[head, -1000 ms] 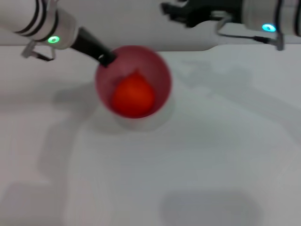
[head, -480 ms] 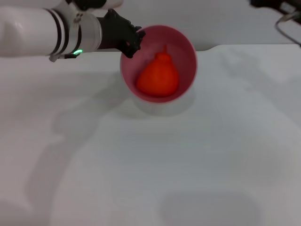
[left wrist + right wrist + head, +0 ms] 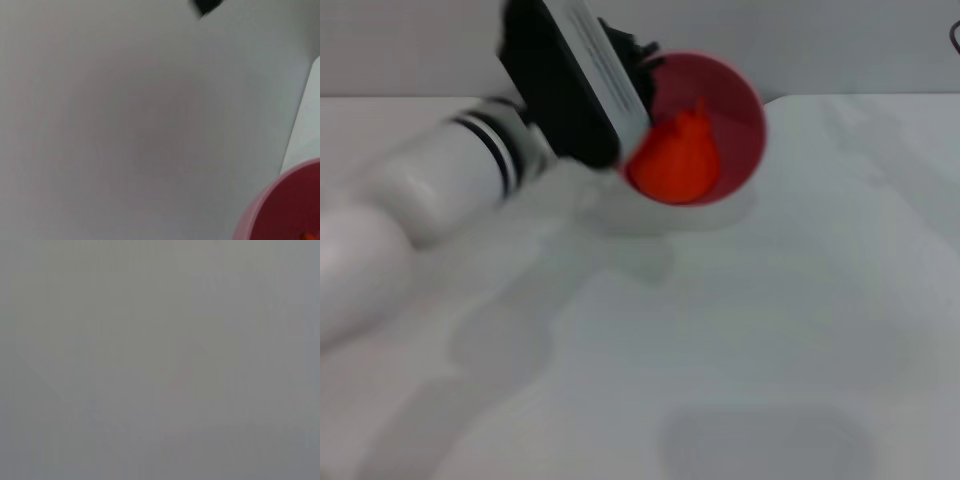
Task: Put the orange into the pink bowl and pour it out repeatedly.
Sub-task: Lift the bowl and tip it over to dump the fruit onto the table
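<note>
The left gripper (image 3: 638, 75) pinches the far-left rim of the round, glossy pink plastic bowl (image 3: 735, 95), holding it tilted above the white table (image 3: 740, 330) at the far side. The small, lumpy red-orange orange (image 3: 675, 160) lies inside the bowl against its lower wall. The left wrist view shows part of the bowl and a sliver of the orange. The right gripper is out of view.

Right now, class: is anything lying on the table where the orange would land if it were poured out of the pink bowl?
Nothing visible does. The orange sits inside the pink bowl, held at its rim by the left gripper. The white table in front of the bowl shows only shadows.
</note>
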You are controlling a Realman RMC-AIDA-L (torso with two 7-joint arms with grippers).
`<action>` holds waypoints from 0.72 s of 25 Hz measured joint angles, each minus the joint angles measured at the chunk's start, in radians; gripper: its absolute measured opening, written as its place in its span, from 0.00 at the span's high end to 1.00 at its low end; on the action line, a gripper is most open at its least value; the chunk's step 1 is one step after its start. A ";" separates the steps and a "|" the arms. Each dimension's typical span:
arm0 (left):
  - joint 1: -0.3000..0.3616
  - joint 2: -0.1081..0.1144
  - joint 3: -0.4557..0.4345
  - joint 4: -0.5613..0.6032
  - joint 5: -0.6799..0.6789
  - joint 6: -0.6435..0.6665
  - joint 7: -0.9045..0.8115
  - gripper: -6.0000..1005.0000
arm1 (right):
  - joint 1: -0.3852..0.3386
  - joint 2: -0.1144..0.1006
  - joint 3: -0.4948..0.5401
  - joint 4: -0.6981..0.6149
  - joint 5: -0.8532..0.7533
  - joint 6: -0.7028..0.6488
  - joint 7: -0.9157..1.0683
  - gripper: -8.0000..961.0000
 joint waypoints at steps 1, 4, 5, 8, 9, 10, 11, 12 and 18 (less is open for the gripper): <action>0.009 0.000 0.042 -0.003 0.002 -0.056 0.026 0.95 | 0.002 0.000 0.000 -0.001 0.001 0.000 0.000 0.55; 0.014 0.001 0.071 -0.006 0.003 -0.094 0.045 0.95 | 0.006 0.000 -0.005 -0.005 0.001 -0.011 -0.001 0.55; 0.024 0.000 0.148 -0.021 0.003 -0.205 0.090 0.95 | 0.006 0.000 -0.005 -0.005 0.002 -0.020 -0.001 0.55; 0.035 0.001 0.224 -0.048 0.017 -0.375 0.110 0.95 | 0.009 0.000 -0.003 -0.001 0.003 -0.048 -0.002 0.55; 0.035 0.001 0.224 -0.048 0.017 -0.375 0.110 0.95 | 0.009 0.001 -0.002 0.000 0.003 -0.055 -0.002 0.55; 0.035 0.001 0.224 -0.048 0.017 -0.375 0.110 0.95 | 0.009 0.001 -0.001 0.000 0.003 -0.058 -0.002 0.55; 0.042 0.000 0.270 -0.071 0.032 -0.497 0.114 0.95 | 0.009 0.001 -0.001 0.000 0.004 -0.061 -0.002 0.55; 0.042 0.000 0.270 -0.071 0.032 -0.497 0.114 0.95 | 0.009 0.002 -0.001 0.000 0.004 -0.063 -0.002 0.55; 0.042 -0.002 0.334 -0.118 0.032 -0.639 0.112 0.95 | 0.009 0.001 0.001 0.001 0.004 -0.076 -0.003 0.55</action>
